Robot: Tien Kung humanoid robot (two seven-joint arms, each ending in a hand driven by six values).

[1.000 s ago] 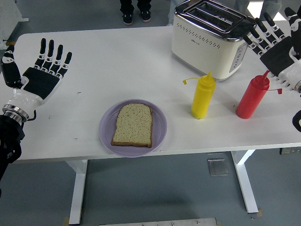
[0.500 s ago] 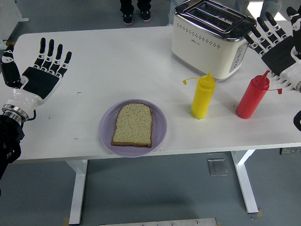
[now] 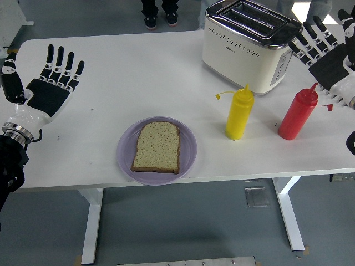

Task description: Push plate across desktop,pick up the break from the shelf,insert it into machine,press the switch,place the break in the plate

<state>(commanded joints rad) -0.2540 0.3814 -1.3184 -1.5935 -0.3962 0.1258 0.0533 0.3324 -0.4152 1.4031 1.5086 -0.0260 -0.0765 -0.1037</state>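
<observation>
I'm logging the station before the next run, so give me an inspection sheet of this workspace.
Surface: white table, no spills seen.
Job's things: bread slice lies flat on the purple plate near the front edge; toaster at the far right, slots look empty.
Clutter: yellow bottle and red bottle stand upright in front of the toaster.
Hands: left hand open, palm up, holding nothing; right hand open beside the toaster.
Cables: nothing seen.
Surroundings: a person's shoes beyond the far edge; grey floor.
</observation>
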